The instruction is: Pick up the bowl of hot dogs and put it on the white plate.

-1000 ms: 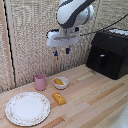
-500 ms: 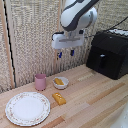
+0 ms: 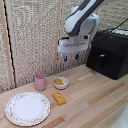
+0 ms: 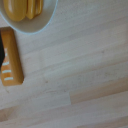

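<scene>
The hot dog bowl [image 3: 61, 86] is a small white bowl on the wooden table, holding orange-yellow hot dogs [image 3: 59, 81]. High above it, a little toward the exterior view's right, my gripper [image 3: 70, 58] hangs open, its blue-tipped fingers apart with nothing between them. The white plate [image 3: 27, 108] with its faint rim pattern lies near the front edge at the exterior view's left. In the wrist view the bowl [image 4: 39, 21] and its hot dogs [image 4: 22, 7] show at a corner of the picture. A dark bit of one finger shows at the left edge there.
A pink cup [image 3: 40, 81] stands just beside the bowl, on the exterior view's left. A yellow-orange block [image 3: 59, 98] [image 4: 11, 59] lies between bowl and plate. A black box [image 3: 109, 52] stands at the back right. A woven screen backs the table.
The arm has shifted toward the exterior view's right and come down a little over the bowl. Bowl, plate, cup and block have not moved.
</scene>
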{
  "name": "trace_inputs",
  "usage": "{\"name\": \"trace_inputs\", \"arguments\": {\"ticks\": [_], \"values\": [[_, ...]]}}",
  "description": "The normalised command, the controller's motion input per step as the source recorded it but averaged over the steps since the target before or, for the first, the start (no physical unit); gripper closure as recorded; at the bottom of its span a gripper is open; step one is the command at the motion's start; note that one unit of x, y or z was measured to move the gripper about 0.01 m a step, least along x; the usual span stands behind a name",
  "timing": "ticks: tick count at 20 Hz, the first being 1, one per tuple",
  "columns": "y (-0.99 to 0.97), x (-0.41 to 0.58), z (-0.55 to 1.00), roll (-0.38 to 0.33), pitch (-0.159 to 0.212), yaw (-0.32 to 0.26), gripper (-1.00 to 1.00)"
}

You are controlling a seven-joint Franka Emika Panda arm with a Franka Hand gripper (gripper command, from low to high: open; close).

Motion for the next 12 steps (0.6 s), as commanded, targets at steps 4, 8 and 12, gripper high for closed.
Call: {"name": "trace_inputs", "arguments": {"ticks": [4,8,12], "values": [[-0.13,0.044,-0.53,0.008,0.007,0.0,-1.0],[-0.11,0.055,-0.5,0.003,0.014,0.0,-1.0],[-0.01,0.064,-0.44,-0.002,0.037,0.0,-1.0]]}}
